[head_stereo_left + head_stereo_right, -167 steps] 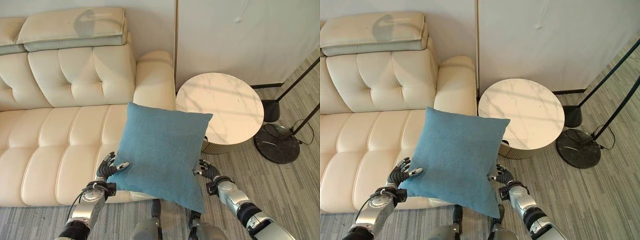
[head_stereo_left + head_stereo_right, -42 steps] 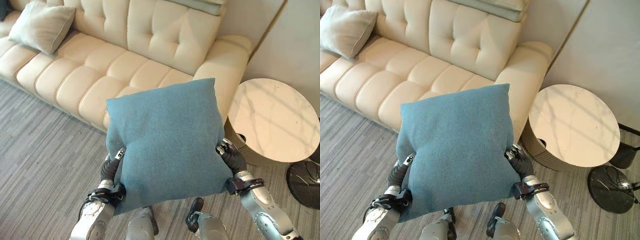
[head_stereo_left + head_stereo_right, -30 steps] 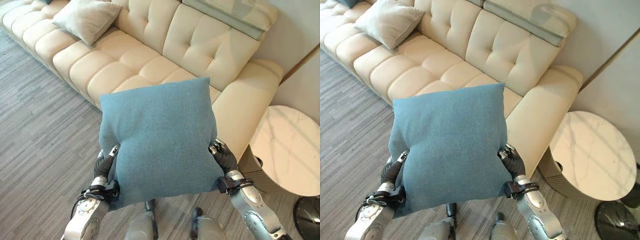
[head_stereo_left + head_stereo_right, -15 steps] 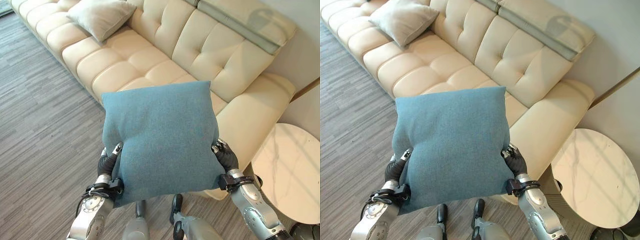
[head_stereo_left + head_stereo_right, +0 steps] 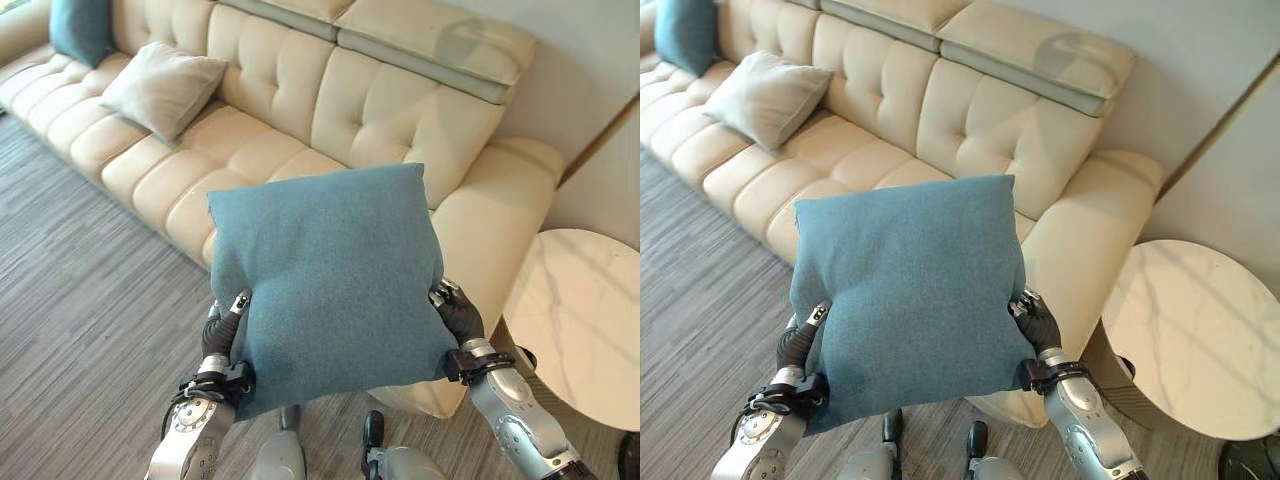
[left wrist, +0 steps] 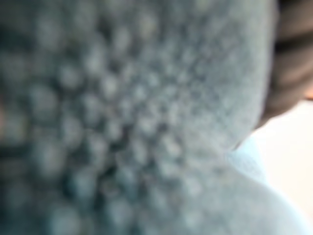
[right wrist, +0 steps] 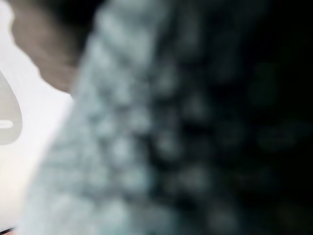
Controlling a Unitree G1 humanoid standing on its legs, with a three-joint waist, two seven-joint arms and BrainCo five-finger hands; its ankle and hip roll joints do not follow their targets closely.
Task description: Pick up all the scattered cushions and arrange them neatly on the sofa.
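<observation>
Holding the blue cushion (image 5: pixel 330 280) up in front of the sofa (image 5: pixel 390 110), left hand (image 5: pixel 218 335) and right hand (image 5: pixel 458 315) are clamping its lower side edges, finger curl hidden; should keep it level, lowering onto the near-right seat.

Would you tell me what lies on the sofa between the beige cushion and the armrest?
Bare seat on the sofa: from the beige cushion to the armrest, seen in both eye views.

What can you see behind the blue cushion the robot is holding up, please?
Behind the blue cushion, held between the left hand and right hand, are the cream sofa's seat and armrest. The seat directly behind it is bare.
</observation>
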